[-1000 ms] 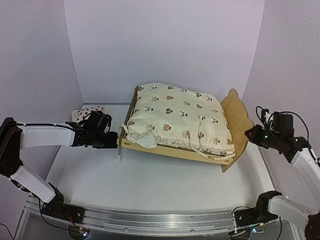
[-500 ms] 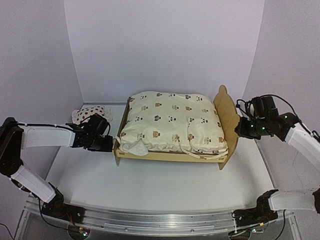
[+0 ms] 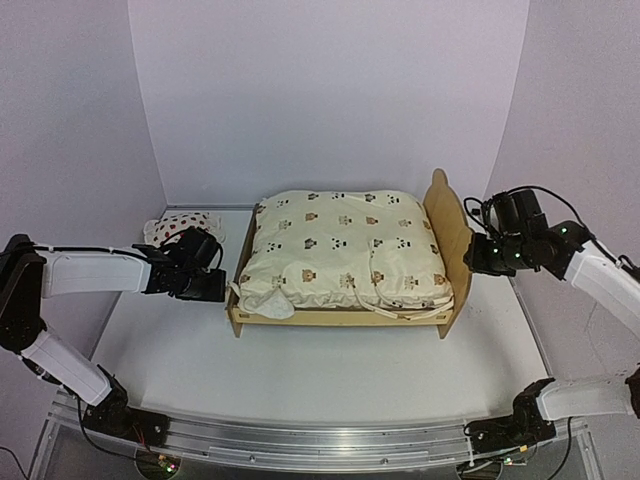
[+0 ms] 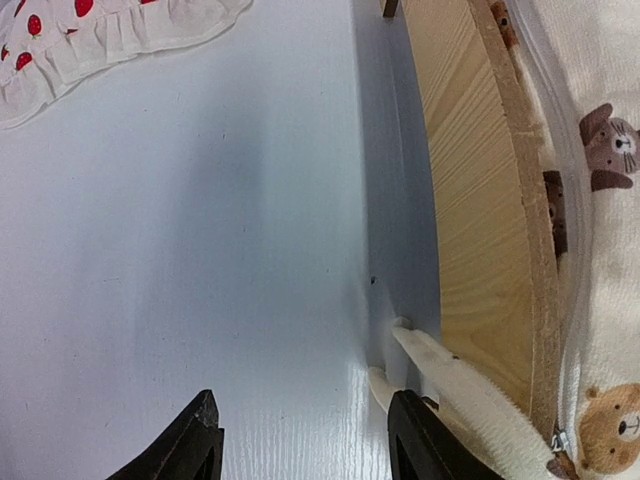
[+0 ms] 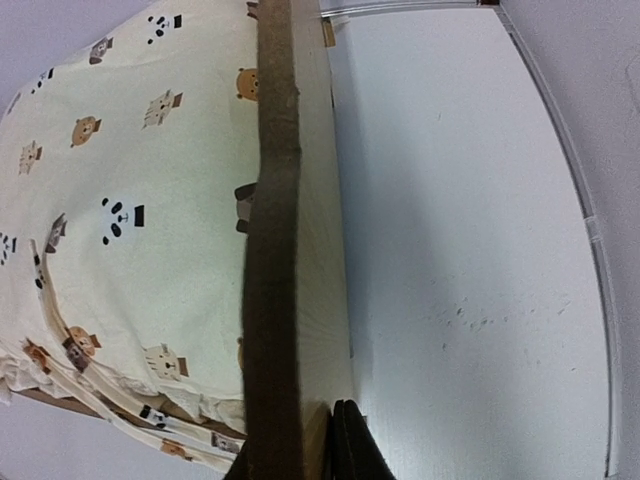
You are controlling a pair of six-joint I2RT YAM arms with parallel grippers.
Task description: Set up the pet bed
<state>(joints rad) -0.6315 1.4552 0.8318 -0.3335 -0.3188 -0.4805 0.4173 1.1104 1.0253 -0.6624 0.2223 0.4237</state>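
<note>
The pet bed point(image 3: 447, 225), a light plywood frame with a scalloped headboard at its right end, stands square on the white table with a cream animal-print cover point(image 3: 340, 245) filling it. My right gripper point(image 3: 472, 258) is shut on the headboard's edge; the right wrist view has the board point(image 5: 320, 250) running up between the fingers point(image 5: 345, 445), the cover point(image 5: 150, 200) to its left. My left gripper point(image 3: 215, 285) is open at table level beside the footboard point(image 4: 480, 200). Only bare table lies between its fingers point(image 4: 200, 445), and the right one touches a cover strap point(image 4: 450, 375).
A small white pillow with red strawberries point(image 3: 180, 228) lies behind my left arm near the back left corner; its ruffled edge point(image 4: 90, 40) shows in the left wrist view. Lilac walls close the table on three sides. A metal rail point(image 3: 320, 440) runs along the near edge.
The bed has swung from a slant to square and shifted left. My right arm moved left with it, the gripper already shut on the headboard. The left gripper stayed open by the footboard.
</note>
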